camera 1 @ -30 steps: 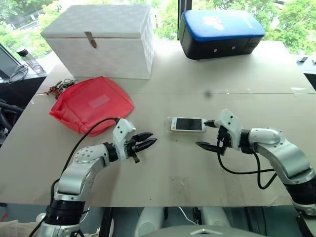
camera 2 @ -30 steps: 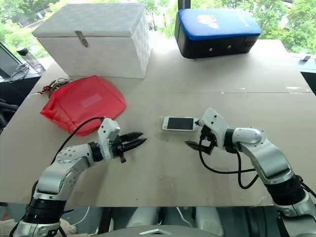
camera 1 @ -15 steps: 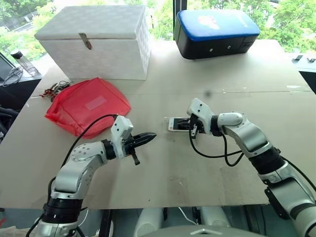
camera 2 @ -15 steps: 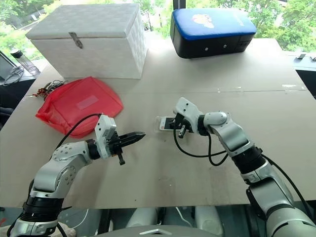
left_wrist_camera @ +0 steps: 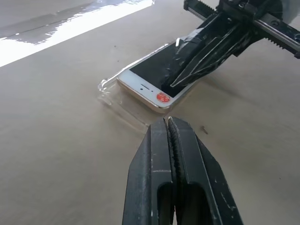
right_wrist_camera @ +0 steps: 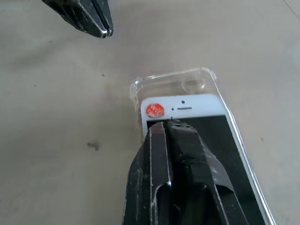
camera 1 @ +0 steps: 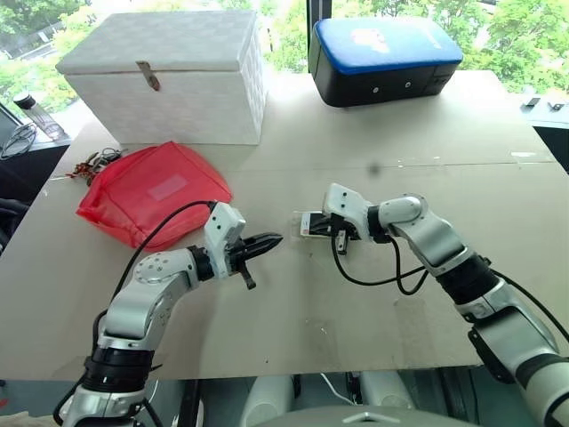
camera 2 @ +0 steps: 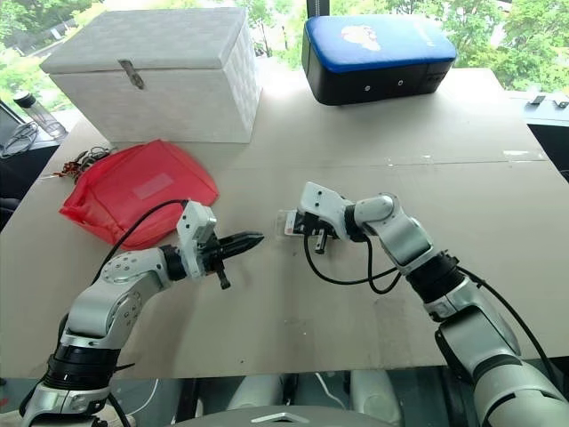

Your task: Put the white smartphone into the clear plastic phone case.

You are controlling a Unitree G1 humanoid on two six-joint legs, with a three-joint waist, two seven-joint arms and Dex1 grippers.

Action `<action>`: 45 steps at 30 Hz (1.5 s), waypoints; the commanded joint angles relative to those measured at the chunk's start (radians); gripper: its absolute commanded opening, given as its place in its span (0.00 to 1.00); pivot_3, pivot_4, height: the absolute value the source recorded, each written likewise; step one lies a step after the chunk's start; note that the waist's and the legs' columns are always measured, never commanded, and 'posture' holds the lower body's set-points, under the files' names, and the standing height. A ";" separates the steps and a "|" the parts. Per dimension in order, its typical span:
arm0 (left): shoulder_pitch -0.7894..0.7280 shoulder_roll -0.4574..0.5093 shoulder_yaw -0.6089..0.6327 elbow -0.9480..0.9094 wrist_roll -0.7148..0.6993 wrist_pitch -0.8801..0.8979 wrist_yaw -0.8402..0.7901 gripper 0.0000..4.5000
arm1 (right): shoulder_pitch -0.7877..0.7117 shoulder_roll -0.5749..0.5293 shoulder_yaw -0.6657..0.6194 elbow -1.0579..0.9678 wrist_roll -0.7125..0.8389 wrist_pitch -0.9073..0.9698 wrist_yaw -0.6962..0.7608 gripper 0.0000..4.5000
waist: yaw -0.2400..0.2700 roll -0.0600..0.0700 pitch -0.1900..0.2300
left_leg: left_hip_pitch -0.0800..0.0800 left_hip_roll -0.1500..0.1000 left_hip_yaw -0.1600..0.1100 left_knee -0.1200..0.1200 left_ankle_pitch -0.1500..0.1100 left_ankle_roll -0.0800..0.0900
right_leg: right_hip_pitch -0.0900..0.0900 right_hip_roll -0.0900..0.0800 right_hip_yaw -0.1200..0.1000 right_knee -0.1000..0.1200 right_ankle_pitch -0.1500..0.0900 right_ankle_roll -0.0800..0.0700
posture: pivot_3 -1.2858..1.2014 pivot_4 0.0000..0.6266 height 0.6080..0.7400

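- White smartphone (right_wrist_camera: 211,131) lying flat on the bare desk (camera 1: 373,311), mid-frame in the head views, screen up, sitting inside the outline of the clear plastic phone case (right_wrist_camera: 173,79).
- Not looking fully seated: in the right wrist view, a strip of empty shell showing beyond the phone's top end, the one carrying the red dot, with the case's rounded corners standing clear of it.
- Long axis running side to side across the head views, the red-dot end pointing toward frame left.
- Right gripper (camera 1: 340,233) resting on the dark screen, its black fingers (right_wrist_camera: 178,159) pressed together, gripping nothing, tips just short of the red dot and aimed along the phone's length.
- Left gripper (camera 1: 269,240) hovering just left of the case's open end, fingers (left_wrist_camera: 171,154) likewise shut and empty, pointing toward frame right at that end, near but apart from the rim.
- Judging from this: right arm being the nearer, already in contact; remaining gap lying toward frame left, so a slide or press along the long axis toward the left fingers seeming the likely need, with the left tips placed to brace the shell.
- Risking: thin shell skidding on the smooth desk instead of taking the phone.
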 commanded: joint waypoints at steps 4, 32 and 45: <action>0.025 0.022 0.020 -0.040 -0.011 0.008 -0.003 0.01 | -0.015 0.015 0.070 0.111 -0.089 -0.070 0.039 0.00 | 0.005 0.000 -0.001 | 0.000 0.000 0.000 0.000 0.000 0.000 | 0.000 0.000 0.000 0.000 0.000 0.000 | 0.52 0.24 1.00; -0.145 -0.080 -0.034 0.067 0.097 0.121 0.253 0.01 | 0.126 -0.102 -0.295 -0.417 0.056 0.197 -0.108 0.00 | 0.007 0.004 -0.009 | -0.001 -0.001 -0.001 0.000 0.000 0.000 | 0.000 0.000 -0.001 0.000 0.000 0.000 | 0.52 0.24 1.00; -0.218 -0.145 -0.127 0.233 0.172 0.018 0.174 0.01 | 0.274 -0.278 -0.159 -0.512 -0.141 0.288 -0.232 0.00 | 0.007 0.004 -0.008 | -0.001 -0.001 0.001 0.000 0.000 0.000 | 0.000 0.000 0.001 0.000 0.000 0.000 | 0.52 0.24 1.00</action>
